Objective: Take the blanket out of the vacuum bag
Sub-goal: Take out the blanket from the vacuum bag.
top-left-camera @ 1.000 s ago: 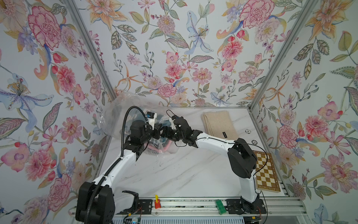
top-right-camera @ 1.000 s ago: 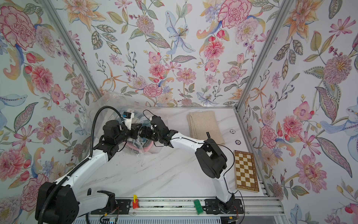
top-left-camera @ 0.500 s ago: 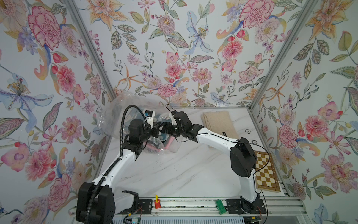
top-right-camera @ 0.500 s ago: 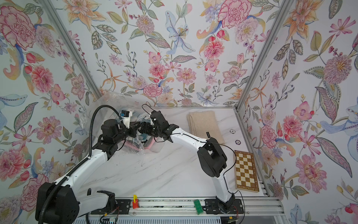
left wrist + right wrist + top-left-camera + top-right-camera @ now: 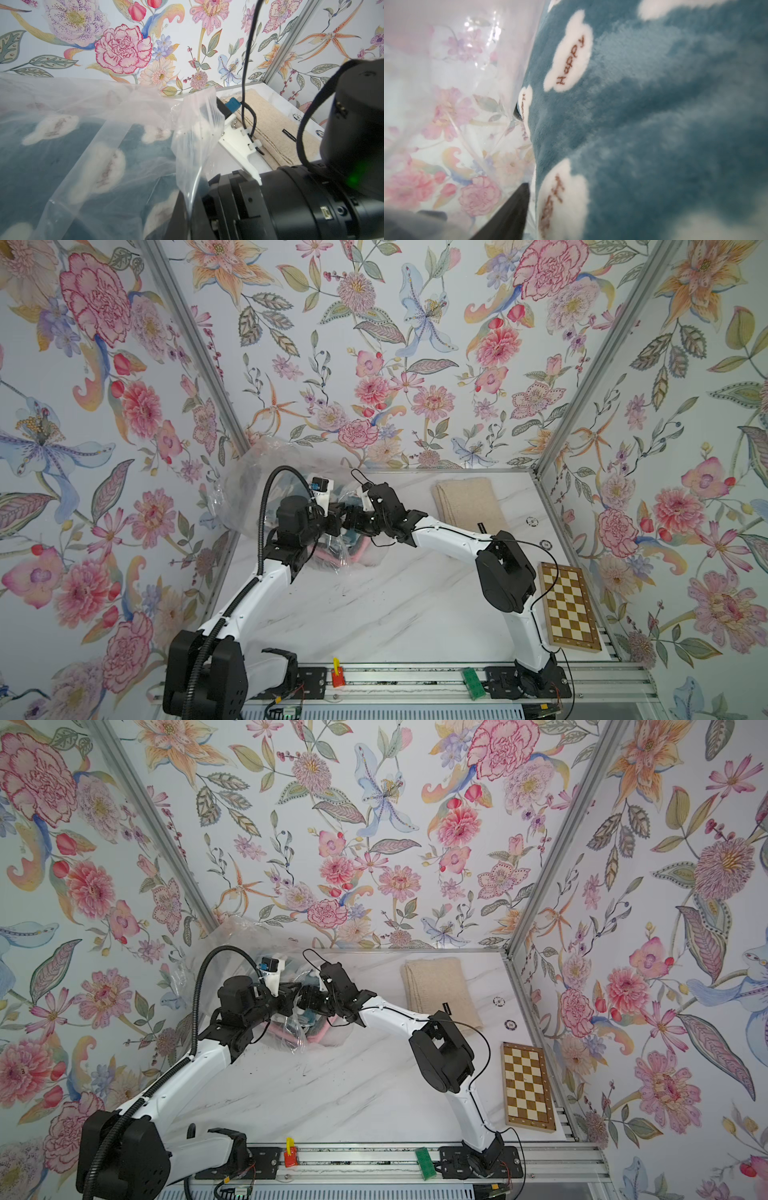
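Right end effector (image 5: 351,519) has pushed deeper into bag (image 5: 249,481), against blanket (image 5: 654,104); cannot tell its grip. Left end effector (image 5: 332,524) clenched, apparently on bag lip. Pull-out looks imminent

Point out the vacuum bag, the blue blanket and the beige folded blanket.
vacuum bag (image 5: 245,485): in a top view, crinkled clear plastic side.
blue blanket (image 5: 654,104): right wrist view, plush blue pile.
beige folded blanket (image 5: 467,499): in a top view, middle of upper face.
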`<state>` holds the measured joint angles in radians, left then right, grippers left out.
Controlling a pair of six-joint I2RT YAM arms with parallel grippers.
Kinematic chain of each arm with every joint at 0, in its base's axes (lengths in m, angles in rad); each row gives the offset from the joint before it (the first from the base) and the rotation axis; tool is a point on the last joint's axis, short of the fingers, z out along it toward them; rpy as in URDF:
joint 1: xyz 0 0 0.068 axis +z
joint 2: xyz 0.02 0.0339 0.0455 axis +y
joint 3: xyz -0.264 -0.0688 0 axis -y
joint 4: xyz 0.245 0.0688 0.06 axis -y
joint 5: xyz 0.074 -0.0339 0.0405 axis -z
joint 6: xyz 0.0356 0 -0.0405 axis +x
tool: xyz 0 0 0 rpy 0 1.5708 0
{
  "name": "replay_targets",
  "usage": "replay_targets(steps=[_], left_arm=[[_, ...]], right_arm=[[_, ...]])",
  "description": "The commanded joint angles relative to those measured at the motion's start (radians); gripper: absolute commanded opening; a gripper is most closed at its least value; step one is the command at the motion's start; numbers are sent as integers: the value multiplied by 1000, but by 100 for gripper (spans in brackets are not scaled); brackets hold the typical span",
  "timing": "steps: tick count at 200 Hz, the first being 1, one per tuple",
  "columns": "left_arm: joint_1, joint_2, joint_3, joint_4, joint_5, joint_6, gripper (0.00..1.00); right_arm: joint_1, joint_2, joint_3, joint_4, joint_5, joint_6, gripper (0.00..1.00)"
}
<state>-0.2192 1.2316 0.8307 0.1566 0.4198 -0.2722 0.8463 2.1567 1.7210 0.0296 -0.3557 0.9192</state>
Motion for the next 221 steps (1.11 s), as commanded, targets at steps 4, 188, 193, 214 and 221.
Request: replay_targets(steps=[4,188,193,214,221], left_arm=[[-6,6,18,-3,31,16,0],[40,40,18,-19,-4,8,0],[41,39,18,-18,-6,10,0],[40,35,18,-21,-12,13,0],[40,34,18,-21,-9,13,0]], right_arm=[[-3,-8,1,48,-23,4,36],[-6,-433,-632,300,88,-6,12],[-7,-427,-638,313,87,-6,15],[-7,-408,-656,346,92,-14,35],[-7,-404,-666,358,96,-12,44]])
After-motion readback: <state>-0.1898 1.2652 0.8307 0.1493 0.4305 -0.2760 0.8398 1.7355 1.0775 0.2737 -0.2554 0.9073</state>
